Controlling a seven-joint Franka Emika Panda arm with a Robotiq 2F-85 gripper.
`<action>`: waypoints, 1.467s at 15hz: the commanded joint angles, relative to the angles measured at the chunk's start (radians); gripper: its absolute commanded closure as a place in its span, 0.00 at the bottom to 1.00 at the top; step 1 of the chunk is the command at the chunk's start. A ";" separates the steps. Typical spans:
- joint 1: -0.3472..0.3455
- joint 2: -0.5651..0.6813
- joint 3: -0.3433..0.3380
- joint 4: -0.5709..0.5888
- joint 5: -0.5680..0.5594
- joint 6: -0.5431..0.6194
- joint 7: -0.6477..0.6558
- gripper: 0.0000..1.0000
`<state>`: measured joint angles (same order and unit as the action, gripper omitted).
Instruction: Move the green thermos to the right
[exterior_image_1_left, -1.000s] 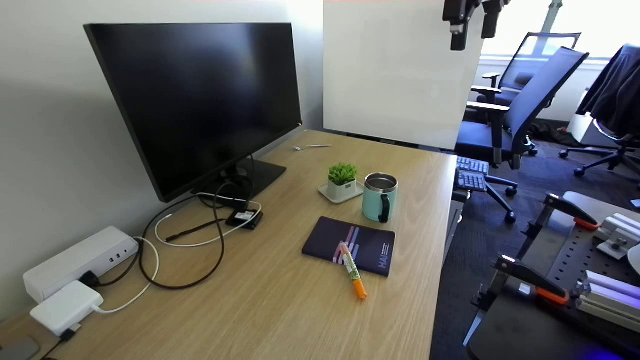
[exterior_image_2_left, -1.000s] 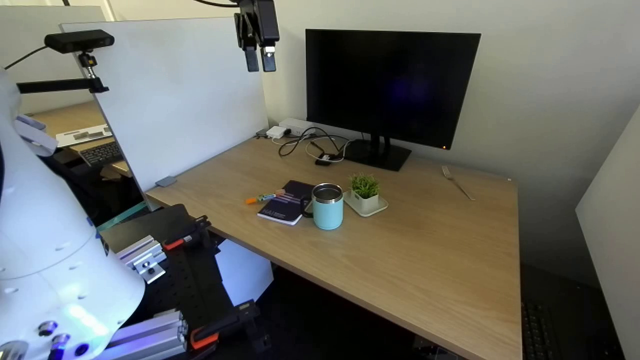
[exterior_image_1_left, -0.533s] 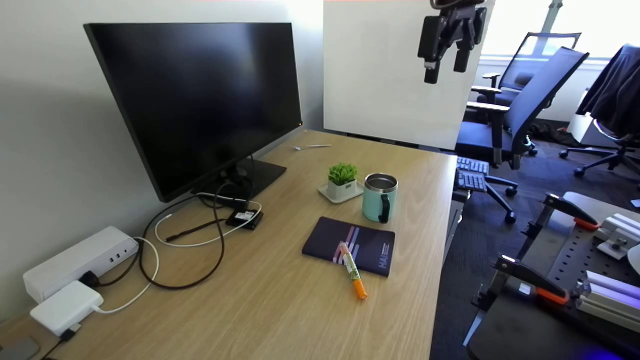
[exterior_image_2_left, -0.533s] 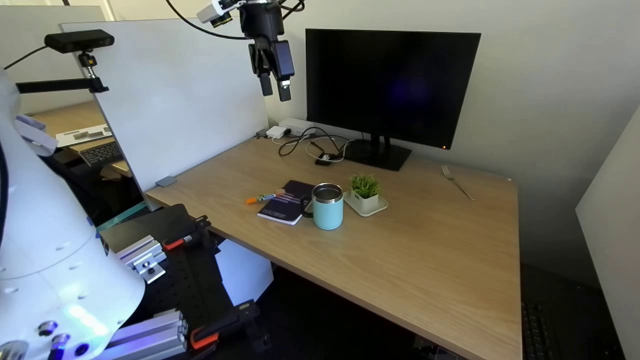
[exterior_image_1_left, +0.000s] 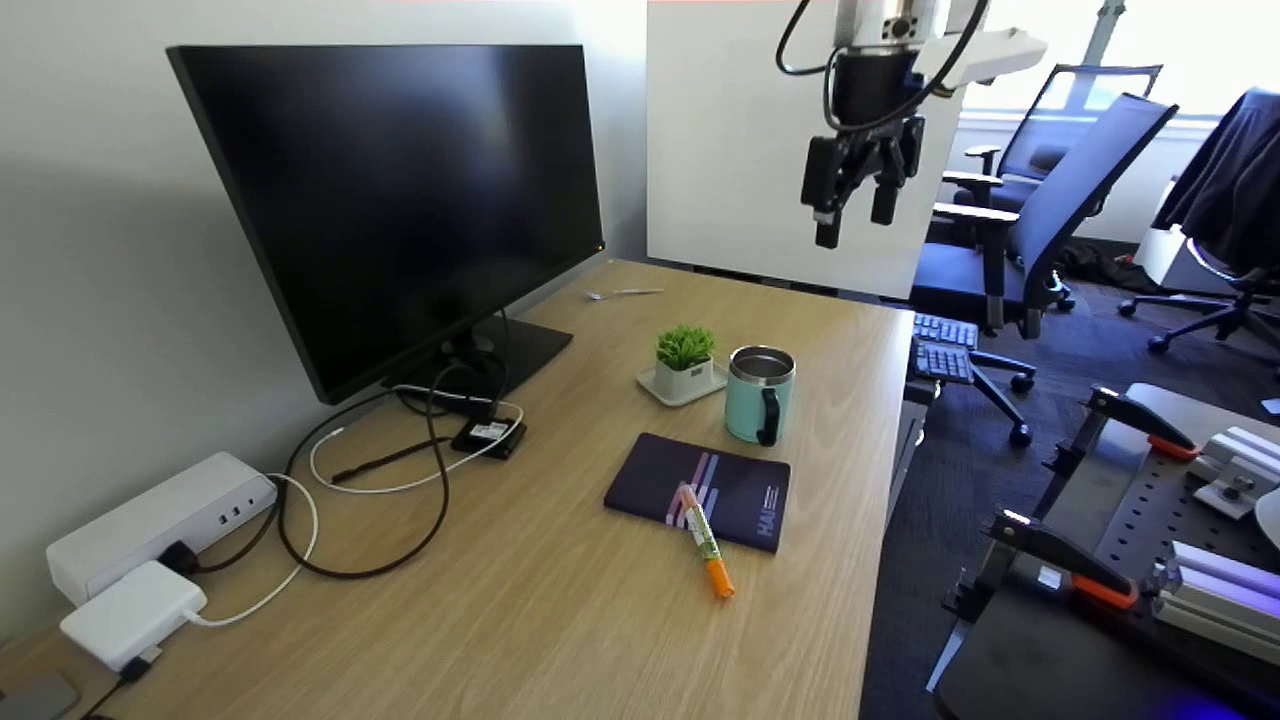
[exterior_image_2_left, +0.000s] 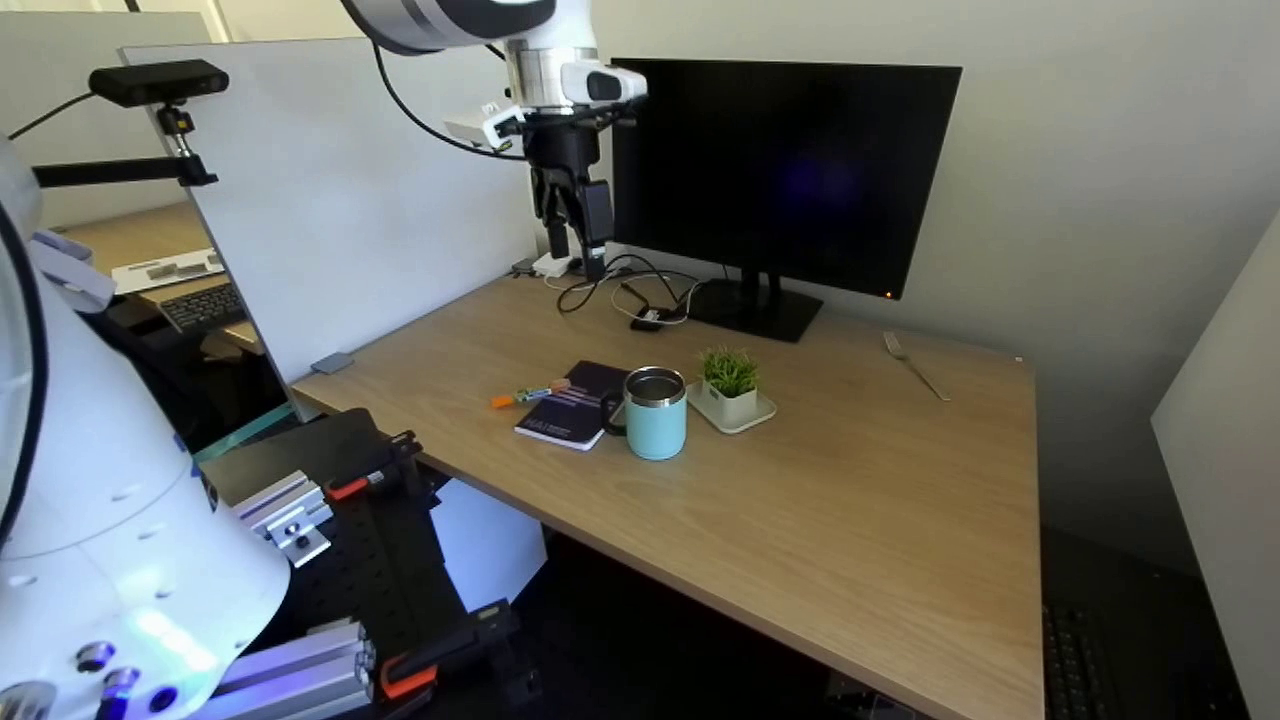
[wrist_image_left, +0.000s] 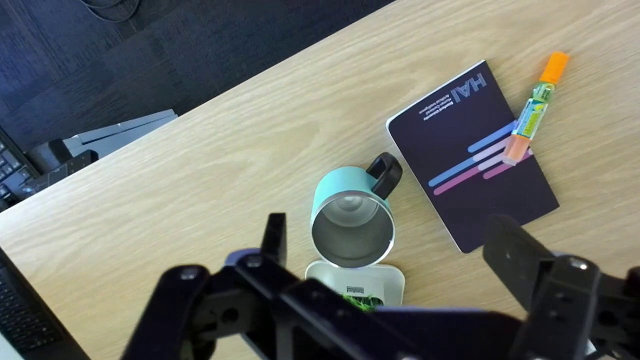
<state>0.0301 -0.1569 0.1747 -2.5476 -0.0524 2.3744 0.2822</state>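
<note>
Green thermos (exterior_image_2_left: 656, 425) is seen upright on the desk (exterior_image_2_left: 880, 490); the task is judged to be at the approach, with the grasp and the move to the right left undone. Counted from left to right in an exterior view: one marker (exterior_image_2_left: 532, 394) is laid partly across one notebook (exterior_image_2_left: 578, 408); one gripper (exterior_image_2_left: 577, 260) is held well above the desk, its jaws parted and nothing clasped; the one thermos is set between the notebook and one tray (exterior_image_2_left: 765, 408), on which one potted plant (exterior_image_2_left: 730, 373) is borne; one monitor (exterior_image_2_left: 785, 180) is seen behind; one fork (exterior_image_2_left: 908, 360) is found last.
</note>
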 joint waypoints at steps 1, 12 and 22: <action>-0.003 0.132 -0.033 0.054 -0.047 0.045 0.035 0.00; 0.043 0.430 -0.165 0.228 -0.106 0.074 0.191 0.00; 0.102 0.601 -0.230 0.330 -0.073 0.154 0.239 0.00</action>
<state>0.1038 0.4231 -0.0241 -2.2321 -0.1379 2.4964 0.5059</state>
